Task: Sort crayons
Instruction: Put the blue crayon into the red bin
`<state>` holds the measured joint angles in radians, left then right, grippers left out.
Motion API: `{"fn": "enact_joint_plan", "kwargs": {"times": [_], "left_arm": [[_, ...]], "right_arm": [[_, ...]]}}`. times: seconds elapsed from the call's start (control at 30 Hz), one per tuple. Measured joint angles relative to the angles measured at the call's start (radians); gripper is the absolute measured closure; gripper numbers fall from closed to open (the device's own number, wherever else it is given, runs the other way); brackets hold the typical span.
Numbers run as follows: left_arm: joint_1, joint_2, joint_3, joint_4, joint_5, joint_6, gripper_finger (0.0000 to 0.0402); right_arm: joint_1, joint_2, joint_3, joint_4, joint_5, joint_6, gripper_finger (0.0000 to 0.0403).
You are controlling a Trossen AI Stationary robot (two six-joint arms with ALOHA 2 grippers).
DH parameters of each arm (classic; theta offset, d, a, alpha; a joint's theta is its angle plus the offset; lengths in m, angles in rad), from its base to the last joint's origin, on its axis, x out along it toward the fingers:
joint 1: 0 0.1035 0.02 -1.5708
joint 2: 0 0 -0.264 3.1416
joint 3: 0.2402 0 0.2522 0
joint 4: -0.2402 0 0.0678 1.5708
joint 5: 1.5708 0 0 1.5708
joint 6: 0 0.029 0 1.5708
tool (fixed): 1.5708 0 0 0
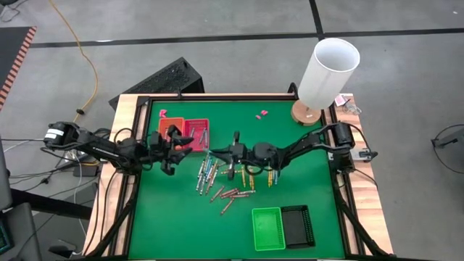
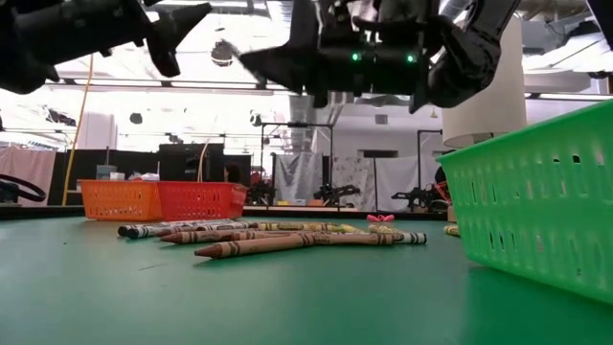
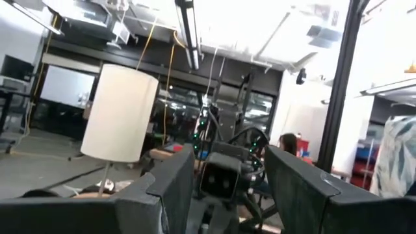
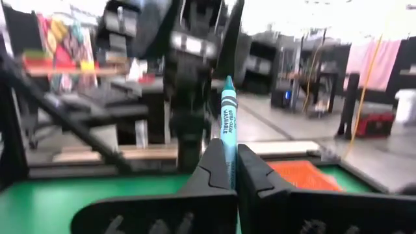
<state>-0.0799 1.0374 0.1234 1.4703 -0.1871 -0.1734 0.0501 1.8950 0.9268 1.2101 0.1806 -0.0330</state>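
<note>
I count four small trays on my bench [image 1: 181, 225]: an orange tray [image 1: 169, 131], a red tray [image 1: 197, 133], a green tray [image 1: 267, 228] and a black tray [image 1: 297, 225]. One teal crayon [image 4: 228, 127] sits pinched in my right claw [image 4: 227, 170]. The loose crayons [image 1: 221, 181] number roughly two dozen, too tangled to count exactly. One white lamp [image 1: 328, 72]. Three pink scraps [image 1: 261, 114].

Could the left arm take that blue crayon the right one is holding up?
Probably yes. The left gripper has its jaws open and faces the right gripper, whose jaws pinch the blue crayon by its lower end. The tip stands free, with nothing visible between them.
</note>
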Motion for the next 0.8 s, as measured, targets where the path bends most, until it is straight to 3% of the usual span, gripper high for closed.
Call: {"fn": "enact_joint_plan", "kwargs": {"times": [0.43,0.8], "left_arm": [[0.0,0.069,-0.002,0.0,-0.036,0.015,0.0226],[0.0,0.216,0.13,0.003,0.025,0.075,0.0226]], "right_arm": [[0.004,0.0,0.002,0.176,-0.043,-0.001,0.0399],[0.0,0.0,0.002,0.175,-0.052,0.006,0.0399]]}}
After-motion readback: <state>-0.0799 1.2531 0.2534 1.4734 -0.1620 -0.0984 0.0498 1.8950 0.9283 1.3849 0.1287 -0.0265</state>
